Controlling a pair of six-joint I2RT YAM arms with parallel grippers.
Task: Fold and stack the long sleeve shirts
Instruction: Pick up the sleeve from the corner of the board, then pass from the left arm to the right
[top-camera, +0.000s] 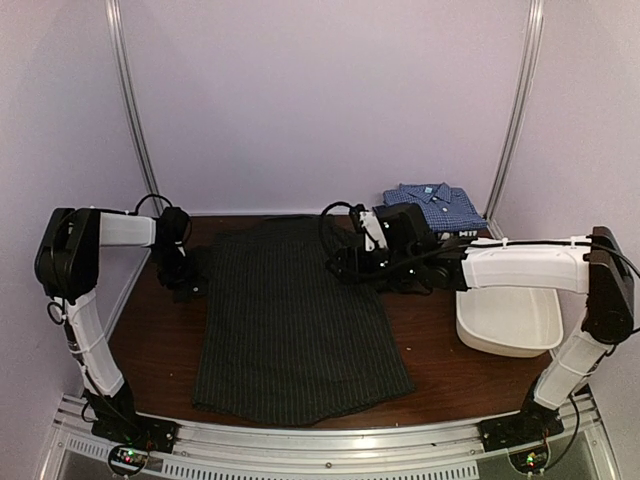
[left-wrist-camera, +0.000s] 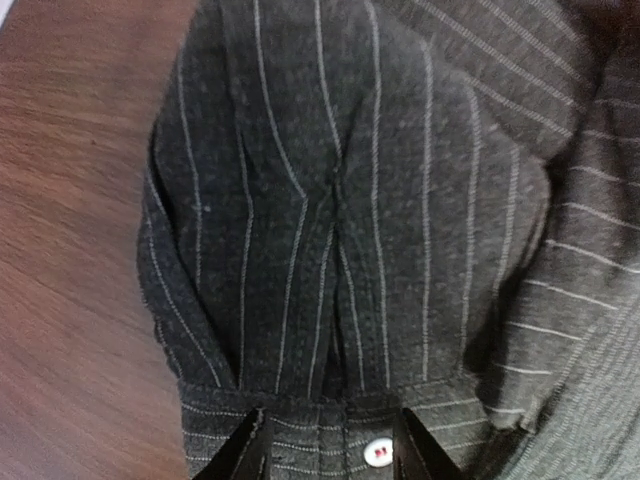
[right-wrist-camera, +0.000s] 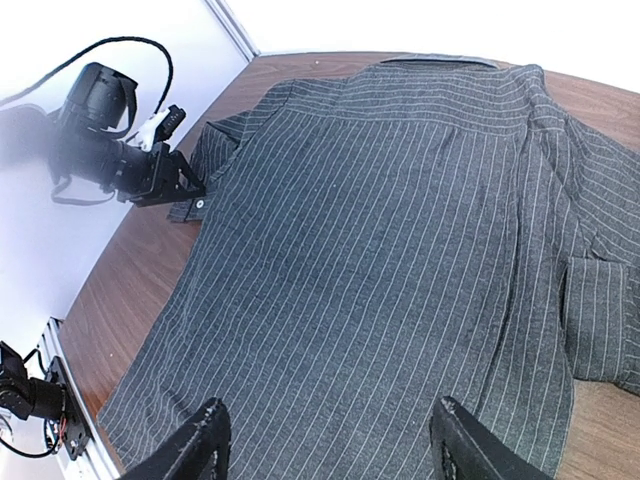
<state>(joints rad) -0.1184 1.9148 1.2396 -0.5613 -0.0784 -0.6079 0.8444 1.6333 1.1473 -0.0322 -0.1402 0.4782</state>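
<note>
Left end effector (left-wrist-camera: 331, 456) is open over the cuff (left-wrist-camera: 300, 420) of the charcoal shirt (top-camera: 290, 320) — likely to fold that sleeve inward; right end effector (right-wrist-camera: 325, 442) hovers wide and empty above it.

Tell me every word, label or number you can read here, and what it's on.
White lettering on the navy cloth next to the blue checked shirt: too small and blurred to read.
On the pinstriped shirt and the white tub: no text visible.

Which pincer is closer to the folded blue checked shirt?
Right. The right pincer hovers over the charcoal shirt, close beside the blue checked shirt; the left pincer is open at its cuff on the opposite side.
</note>
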